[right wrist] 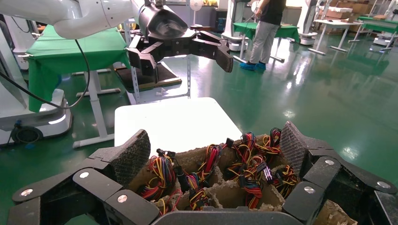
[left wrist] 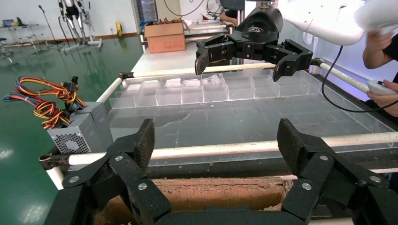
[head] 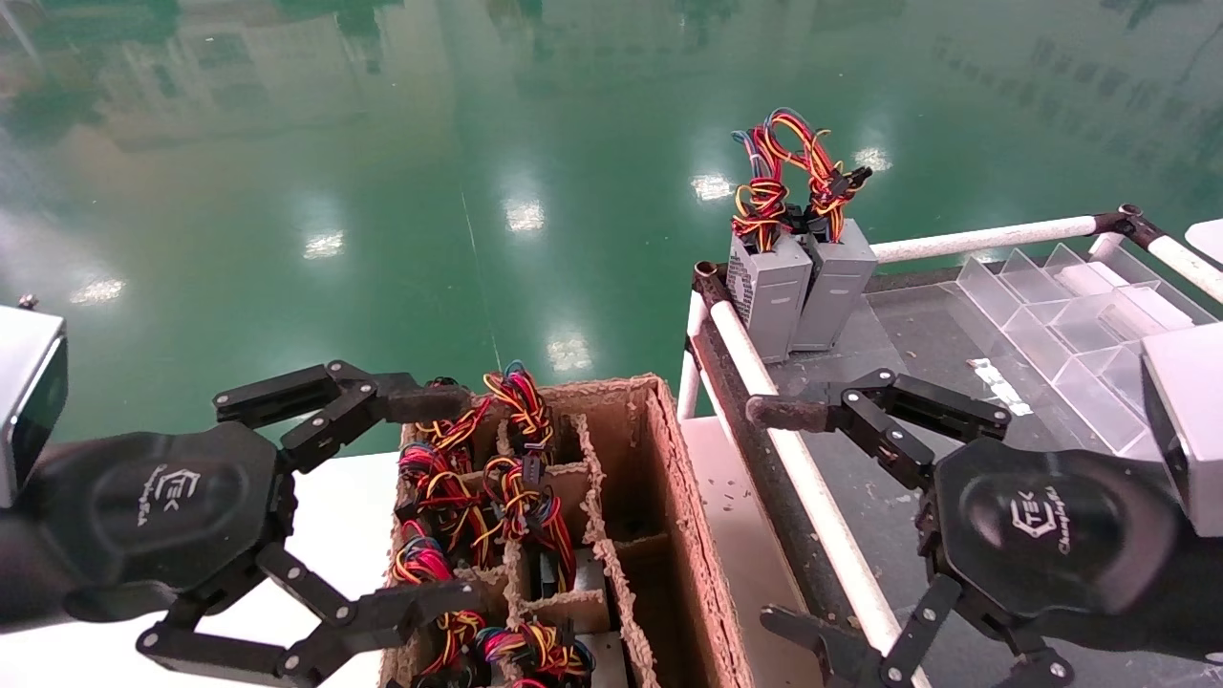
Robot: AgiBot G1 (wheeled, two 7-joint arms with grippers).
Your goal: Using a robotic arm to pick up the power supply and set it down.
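A plain grey power supply (head: pixel 836 282) topped by coiled red, yellow and black wires stands upright at the far left corner of the dark table (head: pixel 889 516). It touches a vented grey box (head: pixel 764 287) (left wrist: pixel 75 136). My right gripper (head: pixel 783 516) (right wrist: pixel 212 145) (left wrist: pixel 241 65) hangs open and empty over the table's left rail, nearer to me than both boxes. My left gripper (head: pixel 435 502) (left wrist: pixel 217 140) (right wrist: pixel 185 61) is open and empty above the left side of a cardboard carton (head: pixel 688 497) (right wrist: pixel 187 159). The carton's cells hold several more wire-topped units.
A white pipe rail (head: pixel 812 487) edges the table between carton and tabletop. A clear compartment tray (head: pixel 1080 315) (left wrist: pixel 197 91) lies along the table's right side. The carton rests on a white surface (head: pixel 334 478). A person's hands with a controller (left wrist: pixel 382 86) are at the table's near side.
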